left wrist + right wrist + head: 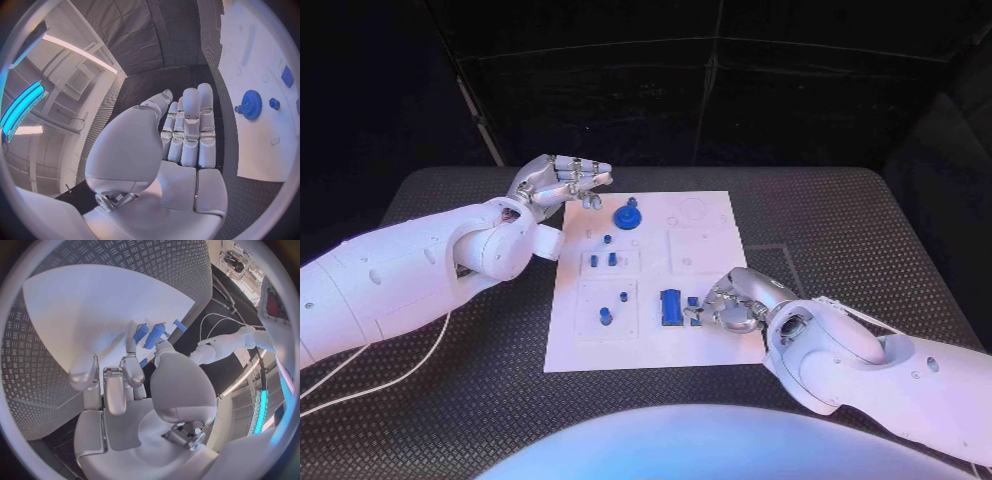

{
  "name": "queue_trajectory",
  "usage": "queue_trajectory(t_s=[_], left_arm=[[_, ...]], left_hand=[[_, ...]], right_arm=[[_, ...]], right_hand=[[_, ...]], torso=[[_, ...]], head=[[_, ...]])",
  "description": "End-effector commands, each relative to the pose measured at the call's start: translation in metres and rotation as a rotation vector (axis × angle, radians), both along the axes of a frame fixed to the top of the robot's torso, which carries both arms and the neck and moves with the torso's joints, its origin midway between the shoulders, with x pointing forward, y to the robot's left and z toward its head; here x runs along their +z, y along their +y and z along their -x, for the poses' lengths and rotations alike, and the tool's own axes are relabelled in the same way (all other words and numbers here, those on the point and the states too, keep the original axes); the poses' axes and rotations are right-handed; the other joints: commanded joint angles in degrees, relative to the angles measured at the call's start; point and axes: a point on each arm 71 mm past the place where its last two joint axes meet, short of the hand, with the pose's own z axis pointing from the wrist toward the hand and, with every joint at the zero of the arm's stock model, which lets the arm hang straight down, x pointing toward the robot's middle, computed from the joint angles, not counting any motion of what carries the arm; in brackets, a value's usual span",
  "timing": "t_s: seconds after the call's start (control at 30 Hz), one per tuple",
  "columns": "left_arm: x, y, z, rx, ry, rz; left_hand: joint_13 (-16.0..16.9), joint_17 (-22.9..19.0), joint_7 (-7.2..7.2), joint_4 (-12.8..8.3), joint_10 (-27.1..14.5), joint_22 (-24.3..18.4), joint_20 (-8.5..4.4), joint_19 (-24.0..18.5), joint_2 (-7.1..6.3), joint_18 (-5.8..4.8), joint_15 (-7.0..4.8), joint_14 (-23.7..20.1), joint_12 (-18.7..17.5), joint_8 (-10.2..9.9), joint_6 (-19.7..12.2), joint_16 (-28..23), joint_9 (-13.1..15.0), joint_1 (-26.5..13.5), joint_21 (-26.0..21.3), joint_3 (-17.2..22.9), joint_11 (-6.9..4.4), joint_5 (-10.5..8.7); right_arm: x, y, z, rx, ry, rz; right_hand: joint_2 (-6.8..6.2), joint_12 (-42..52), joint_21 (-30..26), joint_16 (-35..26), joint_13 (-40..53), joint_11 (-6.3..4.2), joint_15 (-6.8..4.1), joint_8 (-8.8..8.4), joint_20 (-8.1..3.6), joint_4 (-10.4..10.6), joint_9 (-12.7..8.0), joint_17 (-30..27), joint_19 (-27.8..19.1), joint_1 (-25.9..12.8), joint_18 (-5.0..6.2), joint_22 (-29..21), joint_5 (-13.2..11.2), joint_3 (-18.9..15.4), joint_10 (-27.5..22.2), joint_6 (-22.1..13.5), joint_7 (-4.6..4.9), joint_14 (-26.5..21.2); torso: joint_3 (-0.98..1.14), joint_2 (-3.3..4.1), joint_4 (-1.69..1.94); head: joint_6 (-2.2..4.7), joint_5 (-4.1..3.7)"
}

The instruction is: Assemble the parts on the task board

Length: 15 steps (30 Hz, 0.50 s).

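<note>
The white task board (711, 225) lies in the middle of the table. On it stand a blue gear (630, 217), several small blue pegs (607, 239) and a blue block (671, 306). My left hand (560, 182) hovers at the board's far left corner with its palm empty and its fingers (190, 125) stretched out side by side. The gear (251, 104) lies just to the right of them. My right hand (736, 300) hovers at the board's near right part, its fingers (131, 367) curled. Thumb and fingertip pinch a slim blue part (694, 310) beside the block (140, 332).
The black ribbed table (848, 240) extends on all sides of the board. A white cable (387, 365) runs under my left arm at the near left. The board's right half has empty recesses (692, 212).
</note>
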Motion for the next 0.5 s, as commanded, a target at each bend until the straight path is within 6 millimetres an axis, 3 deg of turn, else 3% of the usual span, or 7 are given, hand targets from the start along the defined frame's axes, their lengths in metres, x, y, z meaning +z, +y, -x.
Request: queue_trajectory(t_s=[0.03, 0.17, 0.37, 0.5], left_arm=[[0.0012, -0.0012, 0.0, -0.011, -0.001, 0.009], [0.0012, -0.0009, 0.0, -0.011, -0.001, 0.008], [0.001, -0.0004, 0.0, -0.011, 0.0, 0.008], [0.0009, 0.0002, -0.0001, -0.009, 0.001, 0.006]], left_hand=[[-0.1, -0.1, 0.2, -0.1, -0.3, -0.1, 0.31, 0.1, 0.37, 0.76, 0.11, -0.3, 0.2, -0.4, -0.1, -0.4, 0.0, 0.1, -0.3, -0.3, 0.01, -0.21], [-0.1, -0.1, 0.2, -0.1, -0.3, -0.1, 0.31, 0.1, 0.37, 0.76, 0.11, -0.3, 0.2, -0.4, -0.1, -0.4, 0.0, 0.1, -0.3, -0.3, 0.01, -0.21], [-0.1, -0.1, 0.2, 0.0, -0.4, -0.1, 0.32, 0.1, 0.38, 0.75, 0.12, -0.3, 0.2, -0.4, -0.1, -0.4, 0.0, 0.1, -0.4, -0.3, 0.01, -0.21], [-0.1, -0.1, 0.22, 0.0, -0.4, -0.1, 0.33, 0.2, 0.39, 0.75, 0.14, -0.3, 0.3, -0.4, -0.1, -0.4, 0.0, 0.1, -0.4, -0.4, 0.03, -0.21]], right_arm=[[0.0013, -0.0012, -0.0005, -0.01, -0.01, 0.001], [0.0007, -0.003, -0.0005, -0.006, -0.007, 0.013], [0.0022, -0.0041, 0.0004, 0.01, -0.016, 0.009], [0.0023, -0.006, 0.0005, 0.019, -0.019, 0.003]], right_hand=[[0.64, 0.2, 0.0, 0.3, 0.0, 0.05, -0.42, 0.1, -0.14, 0.0, 0.1, 9.0, 0.3, 0.1, -0.62, 0.1, 0.7, -0.5, 0.4, 0.4, -0.14, 4.8], [0.73, 0.1, 0.0, 0.3, 0.0, 0.05, -0.44, 0.05, -0.18, -0.6, 0.3, 9.0, 0.3, 2.6, -0.62, 0.1, 0.2, -0.6, 0.3, 0.2, -0.13, 4.8], [0.49, 0.2, 0.0, 0.3, 0.3, 0.13, -0.37, 0.08, -0.14, -1.5, 0.7, 9.1, 0.3, 7.6, -0.65, 0.2, -9.5, -1.7, 0.4, 0.2, -0.01, 4.8], [0.25, 0.2, 0.0, 0.3, 0.3, 0.2, -0.31, 0.03, -0.08, -1.0, 0.8, 9.1, 0.3, 7.8, -0.64, 0.2, -11.6, -2.8, 0.4, 0.1, 0.06, 4.8]], torso=[[-0.04, -0.07, 0.07], [-0.01, -0.02, 0.06], [-0.02, 0.05, 0.02], [-0.08, 0.0, -0.02]], head=[[-0.02, -0.07], [-0.02, -0.08], [0.0, 0.11], [0.02, -0.04]])
